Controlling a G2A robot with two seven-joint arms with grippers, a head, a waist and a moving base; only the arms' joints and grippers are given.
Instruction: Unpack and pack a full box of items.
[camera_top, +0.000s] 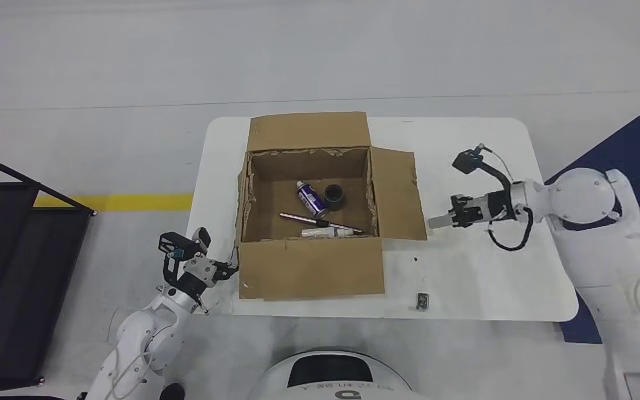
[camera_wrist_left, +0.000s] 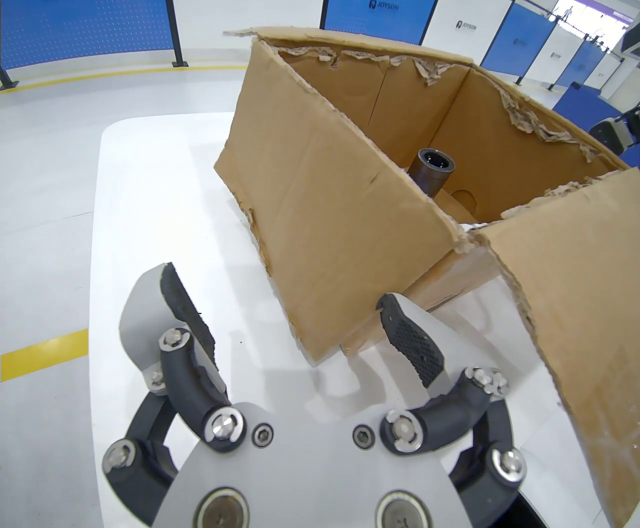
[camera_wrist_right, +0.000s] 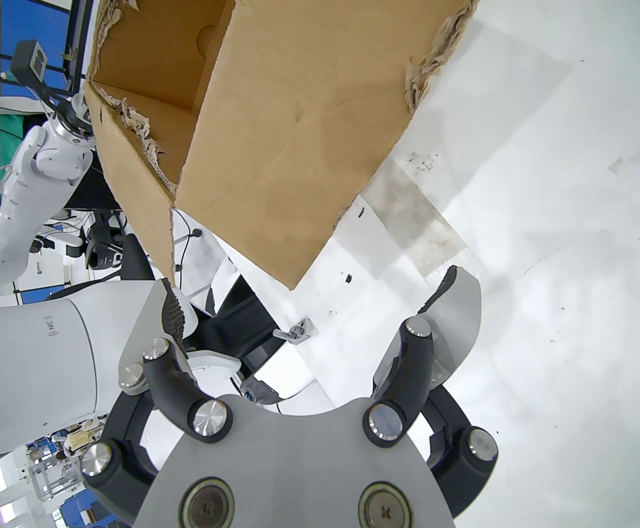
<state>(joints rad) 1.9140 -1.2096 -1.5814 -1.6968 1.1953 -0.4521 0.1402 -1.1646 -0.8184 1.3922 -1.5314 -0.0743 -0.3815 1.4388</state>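
Inside the box (camera_top: 310, 268), bottle (camera_top: 309, 198) from above, cylinder (camera_wrist_left: 432, 167) from left wrist view

Glossy pale grey floor (camera_top: 120, 90) all round white rounded table (camera_top: 480, 280). Yellow painted stripe (camera_top: 140, 202) off the table's left edge, black metal rack (camera_top: 30, 280) beside it. Blue partition panels (camera_wrist_left: 85, 30) beyond, white panels (camera_wrist_left: 460, 25) between them.

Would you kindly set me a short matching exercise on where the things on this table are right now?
Things:
1. dark cylinder
2. small metal part
3. left hand
4. right hand

Places:
A. open, beside the right flap of the box
B. on the bare table, outside the box
C. inside the box
D. open, by the box's near left corner

Pairs: 1-C, 2-B, 3-D, 4-A.
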